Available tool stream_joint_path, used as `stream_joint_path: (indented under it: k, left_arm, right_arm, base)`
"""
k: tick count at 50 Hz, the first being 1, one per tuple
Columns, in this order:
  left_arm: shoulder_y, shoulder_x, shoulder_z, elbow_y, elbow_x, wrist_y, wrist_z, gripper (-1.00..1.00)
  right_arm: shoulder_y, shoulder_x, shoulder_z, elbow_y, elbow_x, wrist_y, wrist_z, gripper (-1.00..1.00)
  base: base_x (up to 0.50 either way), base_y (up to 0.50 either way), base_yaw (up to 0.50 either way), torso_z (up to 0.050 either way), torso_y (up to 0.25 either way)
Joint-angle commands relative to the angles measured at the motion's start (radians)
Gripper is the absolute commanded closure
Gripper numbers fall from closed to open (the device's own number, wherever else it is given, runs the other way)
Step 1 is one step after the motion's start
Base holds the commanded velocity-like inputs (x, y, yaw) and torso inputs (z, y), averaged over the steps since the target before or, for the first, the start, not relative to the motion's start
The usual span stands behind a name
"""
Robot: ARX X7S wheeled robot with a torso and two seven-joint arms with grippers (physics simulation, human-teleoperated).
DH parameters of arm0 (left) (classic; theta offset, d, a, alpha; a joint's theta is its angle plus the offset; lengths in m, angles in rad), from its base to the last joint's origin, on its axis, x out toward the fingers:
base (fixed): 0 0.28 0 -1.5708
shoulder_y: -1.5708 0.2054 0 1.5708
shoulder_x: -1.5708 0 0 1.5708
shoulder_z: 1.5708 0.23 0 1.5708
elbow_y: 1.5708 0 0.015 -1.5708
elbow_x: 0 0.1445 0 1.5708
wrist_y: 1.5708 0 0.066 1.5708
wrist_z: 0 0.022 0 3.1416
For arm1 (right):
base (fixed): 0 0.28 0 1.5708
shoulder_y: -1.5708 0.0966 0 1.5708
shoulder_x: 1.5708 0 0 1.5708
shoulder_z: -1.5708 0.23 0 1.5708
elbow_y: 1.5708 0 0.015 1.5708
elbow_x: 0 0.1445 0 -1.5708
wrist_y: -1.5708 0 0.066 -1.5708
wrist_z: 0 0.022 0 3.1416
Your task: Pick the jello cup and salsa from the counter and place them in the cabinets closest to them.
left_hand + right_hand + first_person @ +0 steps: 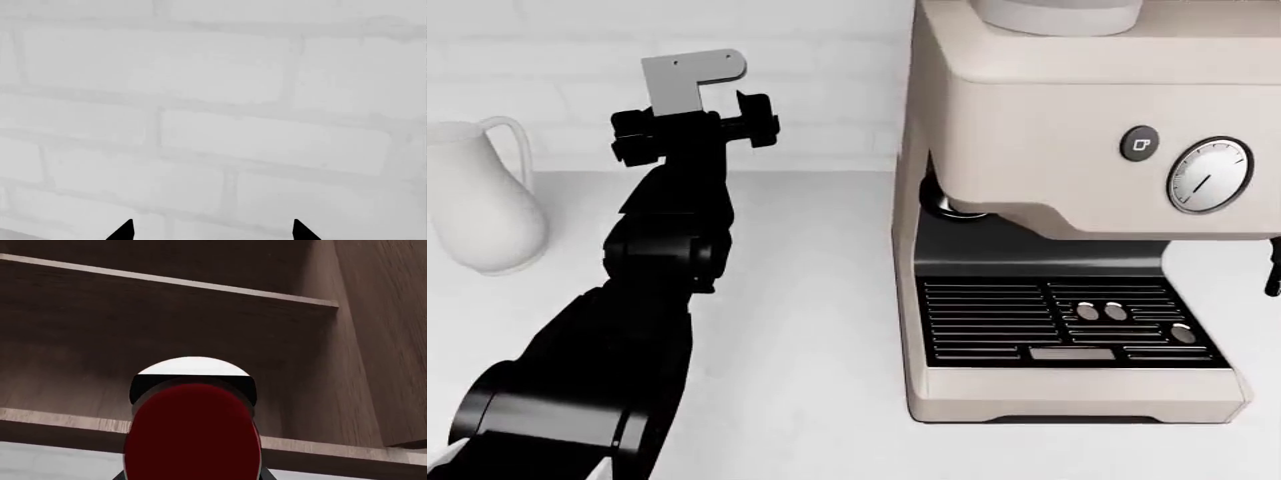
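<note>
White worktop fills the head view: the counter (801, 330) runs back to a pale brick wall (814, 60). On the right a beige espresso machine (1068, 230) stands with a dial, a button and a dark drip grille. At far left stands a white jug (481, 200). The black left arm (641, 320) reaches up and away, its gripper (694, 125) raised in front of the wall; in the left wrist view the two fingertips (122, 232) stand well apart with only brick between them, so this gripper is released and holds nothing. In the right wrist view the salsa (193, 435) fills the lower middle, red jar with dark band, raised before an open wooden cabinet (333, 365) and its shelf (167, 282). The right gripper's fingers are hidden behind the jar; I cannot tell their state. No jello cup shows in any view.
</note>
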Motion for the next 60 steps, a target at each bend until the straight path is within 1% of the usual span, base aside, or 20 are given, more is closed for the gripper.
stream_joint_path:
  k: [1, 4, 7, 8, 9, 15, 21, 25, 29, 33, 36, 42, 45, 46, 51, 53, 56, 60]
  left_arm:
    - [0.000, 0.000, 0.008, 0.000, -0.002, 0.000, -0.003, -1.00]
    - [0.000, 0.000, 0.010, 0.000, -0.003, -0.001, -0.002, -1.00]
    - [0.001, 0.000, 0.012, 0.000, -0.004, -0.001, -0.001, -1.00]
    - [0.000, 0.000, 0.012, 0.000, -0.004, -0.002, -0.001, -1.00]
    - [0.000, 0.000, 0.014, 0.000, -0.005, -0.002, -0.001, -1.00]
    - [0.001, 0.000, 0.020, 0.000, -0.008, -0.003, -0.005, -1.00]
    - [0.001, 0.000, 0.028, 0.000, -0.011, -0.004, -0.009, -1.00]
    - [0.000, 0.000, 0.030, 0.000, -0.014, -0.006, -0.009, -1.00]
    - [0.001, 0.000, 0.025, 0.000, -0.010, -0.007, -0.008, -1.00]
    - [0.001, 0.000, 0.024, 0.000, -0.007, -0.010, -0.009, -1.00]
    - [0.001, 0.000, 0.027, 0.000, -0.010, -0.014, -0.010, -1.00]
    - [-0.001, 0.000, 0.031, 0.000, -0.014, -0.022, -0.008, -1.00]
    - [0.000, 0.000, 0.032, 0.000, -0.014, -0.024, -0.009, -1.00]
    - [-0.001, 0.000, 0.033, 0.000, -0.014, -0.024, -0.010, -1.00]
    - [-0.001, 0.000, 0.038, 0.000, -0.018, -0.026, -0.014, -1.00]
    - [-0.001, 0.000, 0.043, 0.000, -0.019, -0.025, -0.014, -1.00]
    - [0.000, 0.000, 0.049, 0.000, -0.021, -0.026, -0.014, -1.00]
    - [0.001, 0.000, 0.059, 0.000, -0.022, -0.025, -0.019, -1.00]
  right_arm:
    - [0.128, 0.016, -0.042, 0.000, 0.025, -0.033, 0.000, 1.00]
    - [0.310, 0.061, -0.211, 0.000, 0.033, -0.114, 0.000, 1.00]
    - [0.490, 0.083, -0.388, 0.000, 0.035, -0.207, 0.000, 1.00]
    - [0.536, 0.084, -0.440, 0.000, 0.029, -0.235, -0.001, 1.00]
    - [0.539, 0.078, -0.449, 0.001, 0.024, -0.247, 0.000, 1.00]
    - [0.540, -0.040, -0.380, 0.146, 0.020, -0.121, 0.000, 1.00]
    - [0.540, -0.188, -0.330, 0.298, -0.046, 0.003, 0.000, 1.00]
    - [0.540, -0.311, -0.315, 0.430, -0.117, 0.126, 0.000, 1.00]
    - [0.540, -0.422, -0.283, 0.563, -0.180, 0.284, 0.000, 1.00]
    - [0.540, -0.499, -0.281, 0.681, -0.221, 0.372, 0.000, 1.00]
    - [0.540, -0.559, -0.311, 0.820, -0.242, 0.436, 0.000, 1.00]
    - [0.540, -0.641, -0.312, 1.029, -0.291, 0.509, -0.001, 1.00]
    - [0.539, -0.665, -0.303, 1.133, -0.307, 0.519, -0.002, 1.00]
    - [0.540, -0.665, -0.320, 1.174, -0.303, 0.518, -0.001, 1.00]
    - [0.540, -0.719, -0.320, 1.356, -0.333, 0.577, 0.000, 1.00]
    - [0.540, -0.761, -0.260, 1.413, -0.405, 0.646, 0.000, 1.00]
    - [0.540, -0.860, -0.071, 1.489, -0.576, 0.797, 0.000, 1.00]
    - [0.540, -0.877, -0.067, 1.538, -0.600, 0.801, 0.000, 1.00]
  base:
    - [0.02, 0.00, 0.00, 0.000, 0.000]
    - [0.02, 0.00, 0.00, 0.000, 0.000]
    - [0.02, 0.00, 0.00, 0.000, 0.000]
    - [0.03, 0.00, 0.00, 0.000, 0.000]
    - [0.03, 0.00, 0.00, 0.000, 0.000]
    - [0.03, 0.00, 0.00, 0.000, 0.000]
    - [0.03, 0.00, 0.00, 0.000, 0.000]
    - [0.02, 0.00, 0.00, 0.000, 0.000]
    - [0.02, 0.00, 0.00, 0.000, 0.000]
    - [0.02, 0.00, 0.00, 0.000, 0.000]
    - [0.03, 0.00, 0.00, 0.000, 0.000]
    - [0.03, 0.00, 0.00, 0.000, 0.000]
    - [0.03, 0.00, 0.00, 0.000, 0.000]
    - [0.03, 0.00, 0.00, 0.000, 0.000]
    - [0.03, 0.00, 0.00, 0.000, 0.000]
    - [0.03, 0.00, 0.00, 0.000, 0.005]
    - [0.03, 0.00, 0.00, 0.000, 0.000]
    - [0.03, 0.00, 0.00, 0.000, 0.000]
